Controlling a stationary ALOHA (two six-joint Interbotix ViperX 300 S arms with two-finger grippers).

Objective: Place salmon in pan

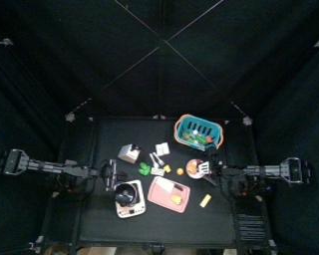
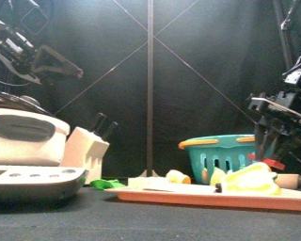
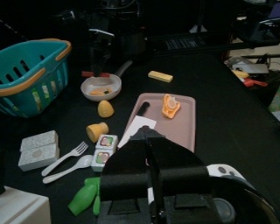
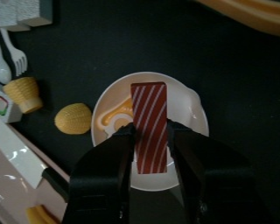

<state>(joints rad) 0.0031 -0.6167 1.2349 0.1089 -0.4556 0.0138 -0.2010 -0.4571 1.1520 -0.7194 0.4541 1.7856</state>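
Black table [image 1: 109, 139] | right jaws clamp a red strip [image 4: 150, 122] over pan [image 4: 192, 112], not salmon [image 3: 171, 106] | left jaws together | risk: wrong item

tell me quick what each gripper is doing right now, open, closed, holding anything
Left gripper: shut, holding nothing, raised left of the pink board.
Right gripper: shut on a brown-red strip, over the small white pan.

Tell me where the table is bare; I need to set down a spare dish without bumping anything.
Bare table lies at the back left, bordered by the table edge, the white box and the teal basket. Another patch is front right, beside the pink board. It is crowded in the middle, around the pan and fork.
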